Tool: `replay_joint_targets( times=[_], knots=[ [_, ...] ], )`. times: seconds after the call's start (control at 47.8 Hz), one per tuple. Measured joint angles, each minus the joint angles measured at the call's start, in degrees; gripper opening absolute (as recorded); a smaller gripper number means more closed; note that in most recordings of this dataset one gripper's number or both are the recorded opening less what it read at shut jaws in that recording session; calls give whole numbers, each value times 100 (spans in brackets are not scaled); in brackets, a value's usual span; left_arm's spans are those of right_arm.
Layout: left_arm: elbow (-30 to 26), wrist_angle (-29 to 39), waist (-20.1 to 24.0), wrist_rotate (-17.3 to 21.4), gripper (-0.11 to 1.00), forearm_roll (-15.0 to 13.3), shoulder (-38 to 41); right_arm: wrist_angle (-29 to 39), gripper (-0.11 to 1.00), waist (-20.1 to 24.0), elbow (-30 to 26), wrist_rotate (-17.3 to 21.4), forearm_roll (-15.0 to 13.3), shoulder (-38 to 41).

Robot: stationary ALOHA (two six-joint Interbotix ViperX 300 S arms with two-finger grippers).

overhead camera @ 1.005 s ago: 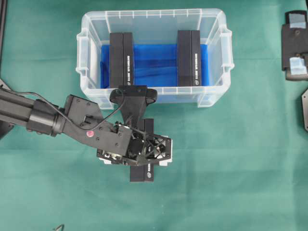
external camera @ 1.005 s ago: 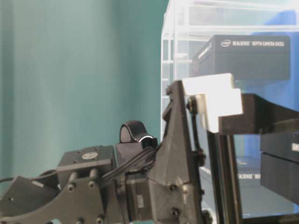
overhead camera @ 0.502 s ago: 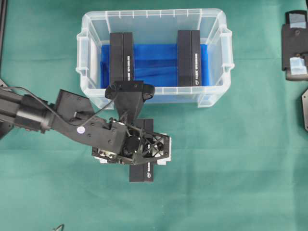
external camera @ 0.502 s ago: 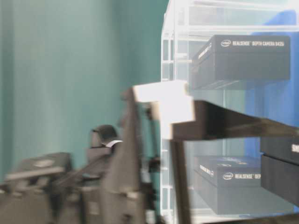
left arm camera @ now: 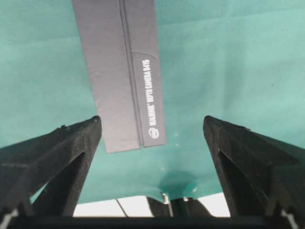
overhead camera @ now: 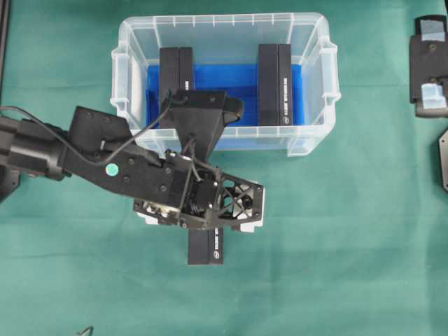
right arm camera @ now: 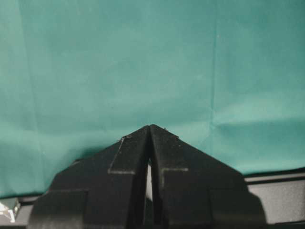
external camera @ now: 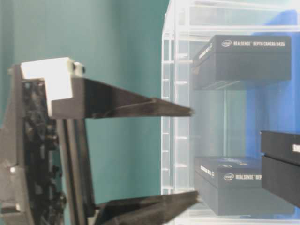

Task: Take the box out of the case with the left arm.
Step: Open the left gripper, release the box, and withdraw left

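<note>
2 black boxes (overhead camera: 177, 84) stood on edge inside the case (overhead camera: 223, 28), one toward its left end and the other (overhead camera: 274, 84) toward its right end, on the bright blue sheet (overhead camera: 225, 91) that lined the bottom. 1 more black box (overhead camera: 207, 250) stood on edge on the green cloth (overhead camera: 350, 245) outside the case, just in front of its near wall, with its long side running toward the case. In my left wrist view that box (left arm camera: 125, 71) showed white lettering along one edge and stood on the cloth between and beyond my 2 fingers (left arm camera: 62, 143), touching neither of them.

My left gripper (left arm camera: 152, 125) was spread wide and held nothing. From overhead its openwork head (overhead camera: 227, 204) covered the upper part of the box on the cloth, while my left arm (overhead camera: 84, 157) reached in from the left edge. At table level the 2 fingers (external camera: 140, 105) pointed down toward the table, side by side and well apart.

My right gripper (right arm camera: 150, 138) had its fingers pressed together over bare green cloth, gripping nothing.
</note>
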Motion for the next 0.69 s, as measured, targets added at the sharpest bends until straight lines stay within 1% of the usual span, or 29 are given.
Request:
replay_joint_targets(
  times=[0.272, 0.398, 0.544, 0.691],
  knots=[
    [-9, 53, 9, 9, 90, 26, 0, 0, 3, 0, 0, 0, 0, -9],
    [18, 88, 9, 9, 90, 26, -141, 0, 3, 0, 0, -9, -9, -9],
    [316, 114, -53, -62, 90, 26, -492, 0, 3, 0, 0, -9, 0, 0],
    [791, 158, -158, -290, 90, 26, -976, 0, 3, 0, 0, -9, -9, 0]
  ],
)
